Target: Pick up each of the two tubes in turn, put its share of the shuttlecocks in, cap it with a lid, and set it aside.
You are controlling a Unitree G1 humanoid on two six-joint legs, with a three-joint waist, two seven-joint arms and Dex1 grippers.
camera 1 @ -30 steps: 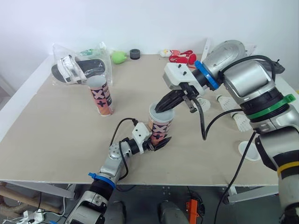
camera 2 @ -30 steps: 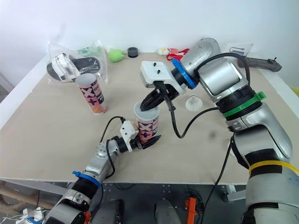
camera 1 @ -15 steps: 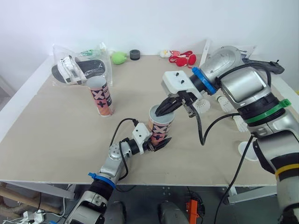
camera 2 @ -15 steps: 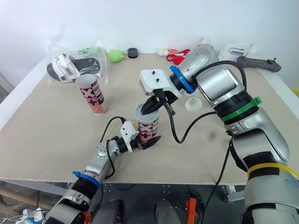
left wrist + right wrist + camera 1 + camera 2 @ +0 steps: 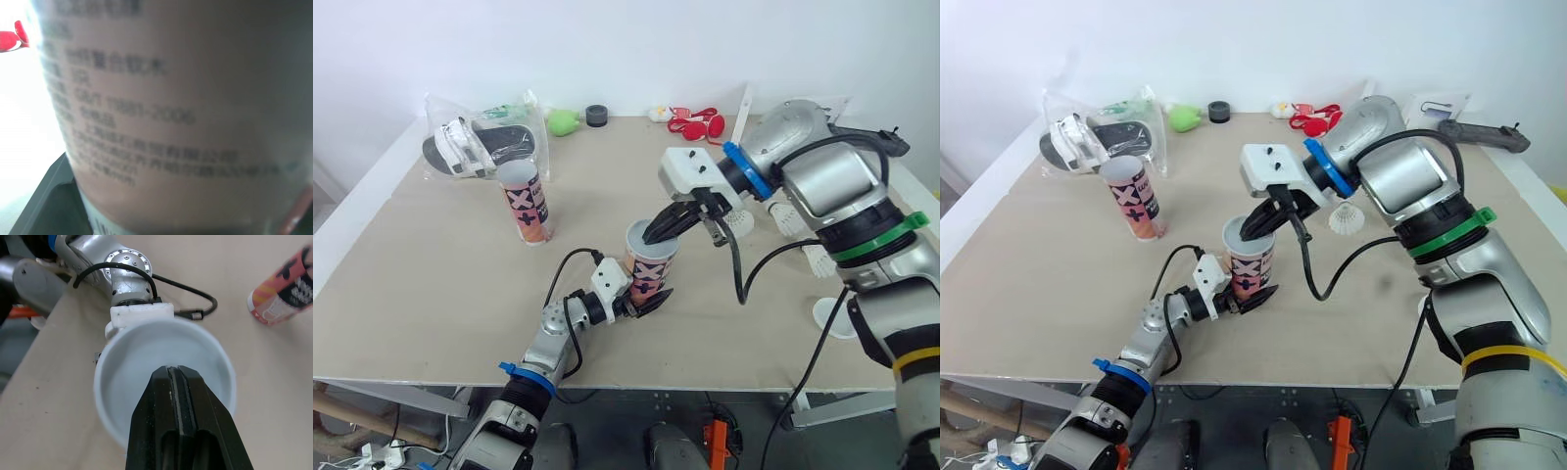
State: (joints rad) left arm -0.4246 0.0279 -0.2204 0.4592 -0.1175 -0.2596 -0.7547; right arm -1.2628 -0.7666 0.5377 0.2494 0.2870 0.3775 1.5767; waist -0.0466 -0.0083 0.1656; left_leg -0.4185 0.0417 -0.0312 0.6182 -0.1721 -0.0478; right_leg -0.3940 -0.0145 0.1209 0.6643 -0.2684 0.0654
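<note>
Nearest, by the middle of the desk's (image 5: 431, 294) front edge:

- left pincer (image 5: 647, 294), clamped on the lower body of the capped tube (image 5: 652, 257). The tube was upright, pink and orange, with a white rim. Whether its base touched the desk could not be told.
- right pincer (image 5: 172, 374), its two black fingers pressed together, empty, tips at the tube's lid.

Next, near the right edge toward the front corner: one white lid (image 5: 835, 316), flat.

Further back on the right side: three white shuttlecocks (image 5: 819, 257), lying loose and near one another.

Left of centre: second tube (image 5: 525, 201), upright, well apart from the first.

Last, along the far edge:

- bagged sandals (image 5: 480, 142) at the left corner
- green object (image 5: 562, 120)
- black ring (image 5: 597, 115)
- red item (image 5: 697, 122)
</note>
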